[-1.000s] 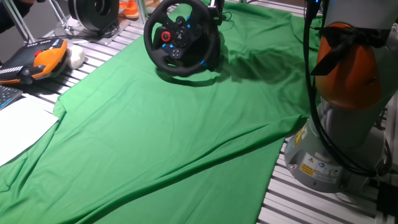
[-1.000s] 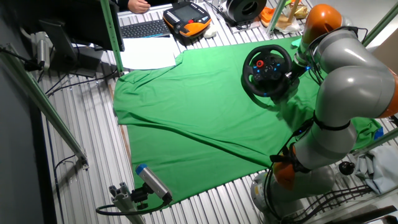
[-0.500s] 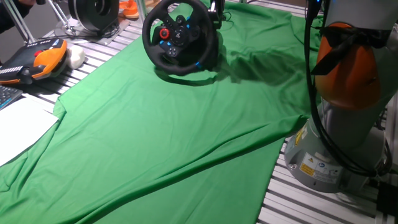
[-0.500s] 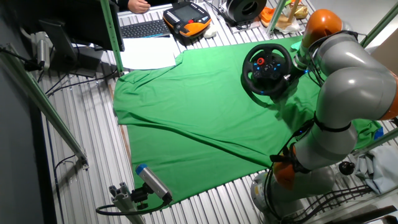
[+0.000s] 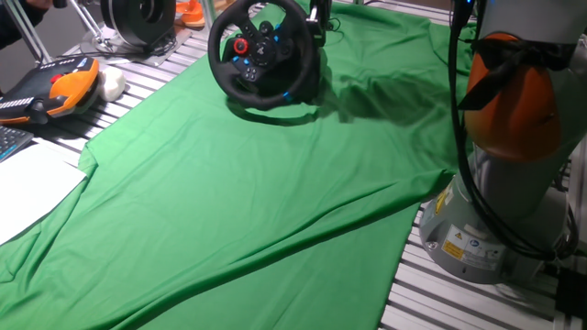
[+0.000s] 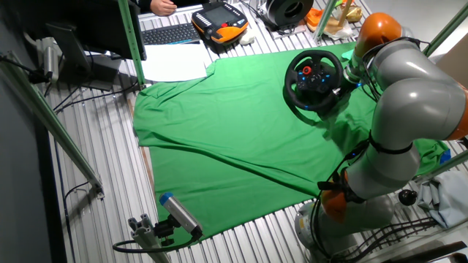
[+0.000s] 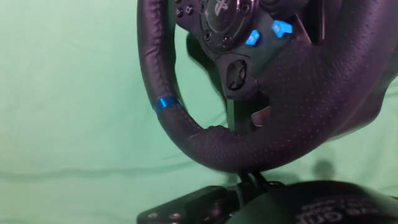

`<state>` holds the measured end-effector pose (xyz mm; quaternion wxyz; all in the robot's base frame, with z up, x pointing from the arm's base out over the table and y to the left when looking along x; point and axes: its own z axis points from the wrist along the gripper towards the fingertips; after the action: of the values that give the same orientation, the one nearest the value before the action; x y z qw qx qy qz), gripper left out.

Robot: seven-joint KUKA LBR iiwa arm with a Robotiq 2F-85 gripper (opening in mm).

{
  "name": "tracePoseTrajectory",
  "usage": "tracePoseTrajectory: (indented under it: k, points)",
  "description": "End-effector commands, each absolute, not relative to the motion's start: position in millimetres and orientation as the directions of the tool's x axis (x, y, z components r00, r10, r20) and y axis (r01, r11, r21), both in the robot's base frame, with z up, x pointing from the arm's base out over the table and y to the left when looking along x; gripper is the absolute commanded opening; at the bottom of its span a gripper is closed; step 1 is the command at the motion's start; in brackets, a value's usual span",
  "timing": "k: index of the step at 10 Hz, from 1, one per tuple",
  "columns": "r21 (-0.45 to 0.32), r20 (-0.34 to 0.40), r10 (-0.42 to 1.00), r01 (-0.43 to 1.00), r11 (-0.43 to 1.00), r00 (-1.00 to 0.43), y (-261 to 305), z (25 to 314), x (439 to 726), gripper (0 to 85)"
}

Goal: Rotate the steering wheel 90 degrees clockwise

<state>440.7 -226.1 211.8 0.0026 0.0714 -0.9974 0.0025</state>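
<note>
Black round steering wheel (image 5: 261,53) with thick leather-look rim, centre hub with small coloured buttons, red knob and blue lights, stands tilted on its bulky black base at the far end of the green cloth (image 5: 248,202) covering the slatted metal surface (image 6: 102,197). In the hand view the rim (image 7: 249,134) fills the frame very close up; a blue stripe marks the rim at lower left, blue hub buttons show at top. Gripper (image 6: 349,73) sits at the wheel's right edge, just behind the rim; cannot tell whether the jaws are open or closed on the rim. Grey-and-orange robot arm (image 6: 409,95) arches over from its base. Beyond the cloth: orange-and-black teach pendant (image 5: 50,87), white paper sheet (image 5: 27,188), black keyboard (image 6: 170,33).
</note>
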Motion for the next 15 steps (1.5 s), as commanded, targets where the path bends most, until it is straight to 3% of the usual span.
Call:
tracePoseTrajectory:
  k: [1, 7, 15]
  points:
    - [0.001, 0.007, -0.144, -0.144, 0.99, -0.99, -225, 212, 441, 0.0]
    - [0.009, 0.073, -0.162, -0.162, 0.987, -0.984, -229, 241, 448, 0.0]
    - [0.005, 0.069, -0.204, -0.204, 0.979, -0.977, -253, 279, 459, 0.0]
